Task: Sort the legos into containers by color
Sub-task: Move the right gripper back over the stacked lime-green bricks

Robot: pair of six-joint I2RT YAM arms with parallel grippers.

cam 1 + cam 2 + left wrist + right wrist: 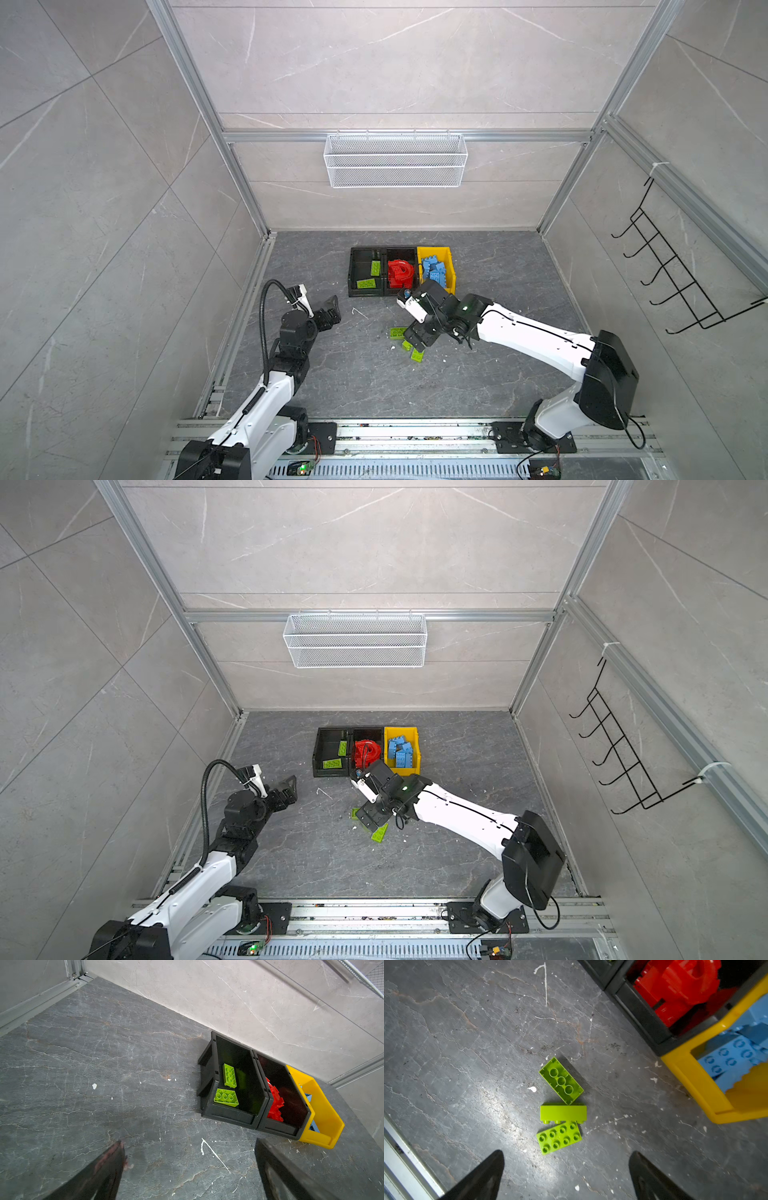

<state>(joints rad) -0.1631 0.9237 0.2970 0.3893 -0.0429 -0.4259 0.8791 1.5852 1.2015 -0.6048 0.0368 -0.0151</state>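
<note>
the right gripper [566, 1154], jaws spread, hovers over three touching lime green bricks [562, 1112] on the bench [467, 1064] near the yellow bin [691, 1080], where closing may catch two at once or skid one away.

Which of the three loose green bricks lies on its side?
The middle green brick: smooth wall up, studs sideways. The studs-up brick and upside-down brick lie flat.

Three lime green bricks [562, 1112] sit on the dark grey surface [467, 1064] with pale veins and white specks. One black bin [228, 1115] has green bricks [229, 1075], the other black bin [278, 1128] red bricks [675, 991], the yellow bin [324, 1113] blue bricks [726, 1057]. One blurry finger [112, 1159] of the left pincer [189, 1142] maybe looks reddish.
</note>
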